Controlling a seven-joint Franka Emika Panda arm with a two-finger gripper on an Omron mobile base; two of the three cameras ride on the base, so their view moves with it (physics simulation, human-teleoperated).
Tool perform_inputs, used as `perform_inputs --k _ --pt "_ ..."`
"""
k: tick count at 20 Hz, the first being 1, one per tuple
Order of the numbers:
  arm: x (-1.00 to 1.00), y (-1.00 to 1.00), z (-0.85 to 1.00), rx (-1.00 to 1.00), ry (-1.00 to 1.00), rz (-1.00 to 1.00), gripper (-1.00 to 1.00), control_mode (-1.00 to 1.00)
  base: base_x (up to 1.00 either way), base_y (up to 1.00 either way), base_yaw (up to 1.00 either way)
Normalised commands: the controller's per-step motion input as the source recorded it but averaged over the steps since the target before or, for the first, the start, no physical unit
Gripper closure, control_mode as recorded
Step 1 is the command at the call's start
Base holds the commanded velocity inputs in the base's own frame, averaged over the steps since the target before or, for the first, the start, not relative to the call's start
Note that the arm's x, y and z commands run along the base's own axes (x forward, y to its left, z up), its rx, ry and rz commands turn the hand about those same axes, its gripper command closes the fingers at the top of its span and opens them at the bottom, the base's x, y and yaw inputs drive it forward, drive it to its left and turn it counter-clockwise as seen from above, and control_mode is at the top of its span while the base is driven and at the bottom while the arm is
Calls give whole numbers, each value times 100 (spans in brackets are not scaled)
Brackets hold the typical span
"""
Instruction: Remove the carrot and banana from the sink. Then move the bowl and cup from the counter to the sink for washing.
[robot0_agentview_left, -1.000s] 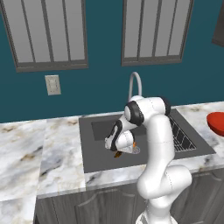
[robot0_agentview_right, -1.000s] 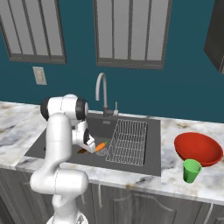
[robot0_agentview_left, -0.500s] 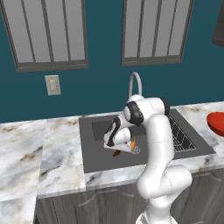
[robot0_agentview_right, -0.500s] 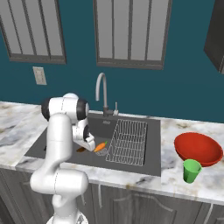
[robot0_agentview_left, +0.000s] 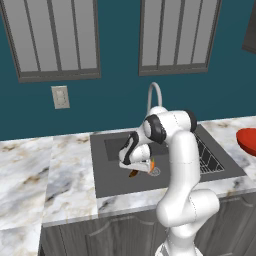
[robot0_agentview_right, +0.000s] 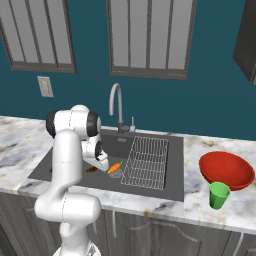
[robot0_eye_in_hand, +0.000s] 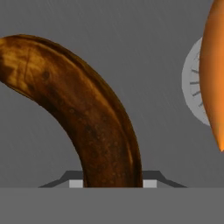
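The dark brown banana (robot0_eye_in_hand: 87, 109) lies on the floor of the dark grey sink (robot0_agentview_left: 110, 150), and my gripper (robot0_agentview_left: 134, 169) reaches down onto it. In the hand view the banana's near end sits tight between the two fingertips, so the gripper (robot0_eye_in_hand: 112, 183) is shut on it. The orange carrot (robot0_agentview_right: 114, 167) lies just right of the banana (robot0_agentview_right: 92, 169), over the round drain (robot0_eye_in_hand: 192, 87). On the counter (robot0_agentview_right: 190, 200) right of the sink stand the red bowl (robot0_agentview_right: 226, 170) and, in front of it, the green cup (robot0_agentview_right: 218, 195).
A wire rack (robot0_agentview_right: 146, 161) takes up the sink's right half. The curved steel faucet (robot0_agentview_right: 116, 100) rises behind the basin. Marble counter (robot0_agentview_left: 45, 170) stretches to the left of the sink. The bowl's edge (robot0_agentview_left: 247, 140) shows at the right.
The jaws have closed in from wide open onto the banana. The arm stays low in the sink and has hardly moved.
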Motion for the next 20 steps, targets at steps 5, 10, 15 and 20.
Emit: perform_inputs --k 5,10,15,20 --pt "-16 0 27 0 0 0 100 -100 0 0 0" --pt "-15 0 31 0 0 0 100 -100 0 0 0" --pt "-15 0 31 0 0 -1 100 -100 0 0 0" --pt "-19 -1 32 0 0 -2 100 -100 0 0 0"
